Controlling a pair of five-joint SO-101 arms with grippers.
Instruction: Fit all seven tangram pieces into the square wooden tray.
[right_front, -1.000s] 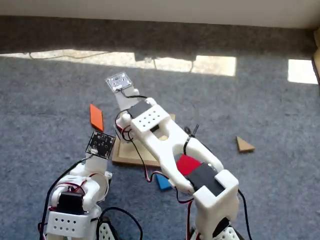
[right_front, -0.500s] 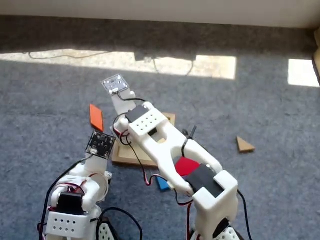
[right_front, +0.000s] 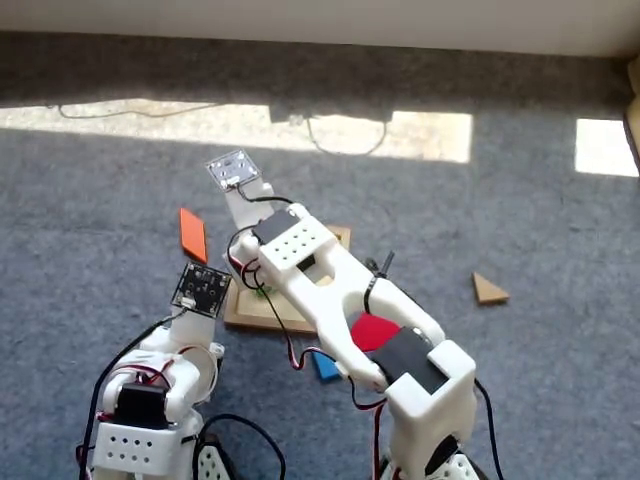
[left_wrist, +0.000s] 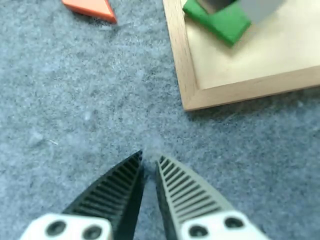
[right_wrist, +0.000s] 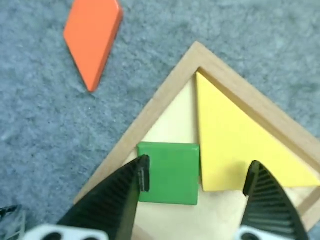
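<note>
The right pincer (right_wrist: 197, 175) is held released above the wooden tray (right_wrist: 150, 115), with its jaws spread to either side of a green square (right_wrist: 170, 172). Nothing is grasped. The green square lies flat inside the tray, near the rim and just beside a yellow triangle (right_wrist: 235, 145), which is seated along the rim from one corner.

An orange parallelogram (right_wrist: 92, 37) lies on the grey carpeted surface (right_front: 520, 220) outside the tray, near that corner. The left pincer (left_wrist: 150, 159) is clenched almost fully on nothing and is held over the surface beside another tray corner.

In the high view, a tan triangle (right_front: 489, 290) lies well apart from the tray, and a blue piece (right_front: 325, 365) is partly covered by the right arm.
</note>
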